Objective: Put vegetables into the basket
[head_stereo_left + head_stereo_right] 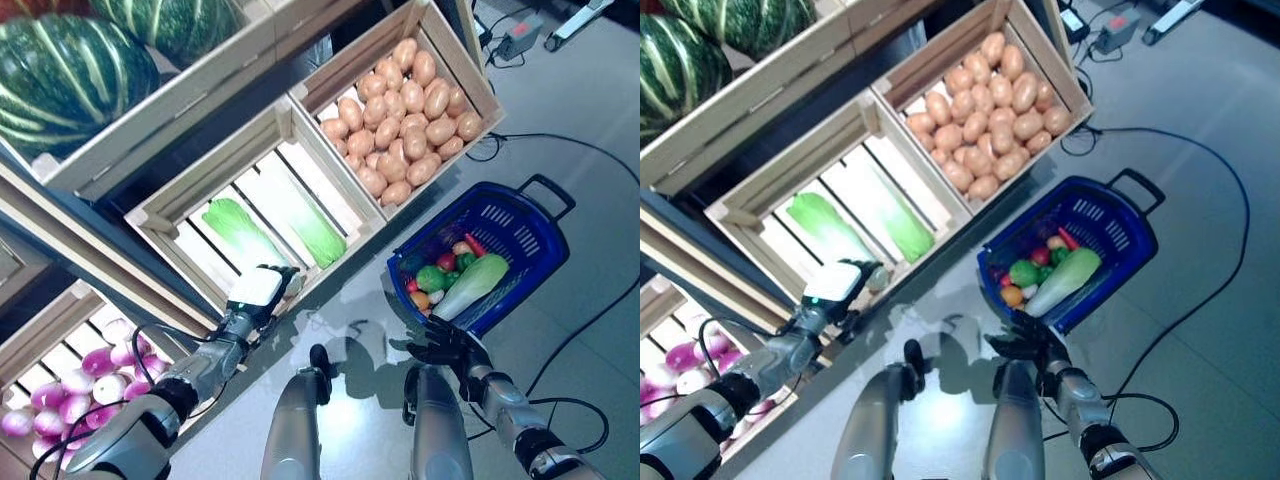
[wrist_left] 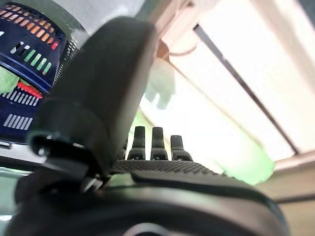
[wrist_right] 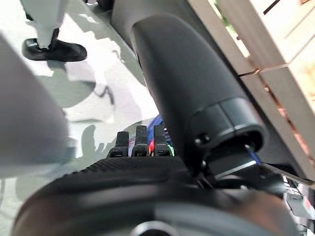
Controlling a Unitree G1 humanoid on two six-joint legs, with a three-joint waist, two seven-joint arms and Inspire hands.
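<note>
While the left robot hand [image 1: 258, 292] hovers at the front edge of the wooden crate [image 1: 170, 205], its fingers straight and holding nothing, you have two cabbages to choose from: the nearer cabbage [image 1: 240, 233] lies just past its fingertips. Judge it light but bulky, with soft leaves that bruise; take it round the firmer pale stalk end. The blue basket [image 1: 520, 225] on the floor already holds vegetables. Your right robot hand [image 1: 447, 345] hangs near its rim, relaxed and empty.

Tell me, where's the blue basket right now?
The blue basket sits on the floor toward the robot's right, just below the crate of potatoes, with the right hand close to its near rim.
</note>
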